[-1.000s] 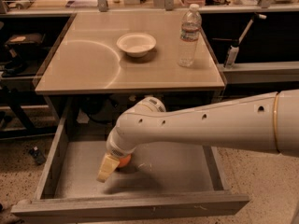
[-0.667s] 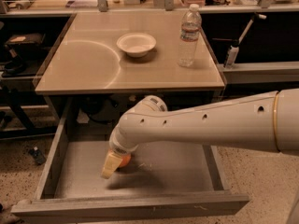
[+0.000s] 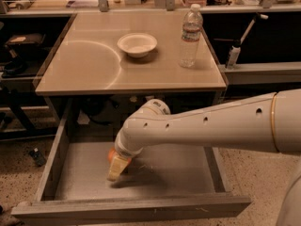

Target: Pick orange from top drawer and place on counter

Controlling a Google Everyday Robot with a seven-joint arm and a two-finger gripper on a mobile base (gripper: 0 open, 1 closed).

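Observation:
The top drawer (image 3: pixel 70 182) is pulled open below the counter (image 3: pixel 89 65). My white arm reaches in from the right and down into the drawer. My gripper (image 3: pixel 116 169) hangs just above the drawer floor, left of centre. The orange (image 3: pixel 112 153) shows only as a small bright patch tight against the gripper's upper left side; most of it is hidden by the wrist. It is not held.
A white bowl (image 3: pixel 137 44) and a clear water bottle (image 3: pixel 190 36) stand on the counter's far half. A cluttered shelf (image 3: pixel 56 4) runs behind. Dark shelving stands at the left, a spray bottle (image 3: pixel 233 55) at the right.
The gripper has shifted slightly to the right inside the drawer. The orange patch now shows at its upper left rather than beside its right.

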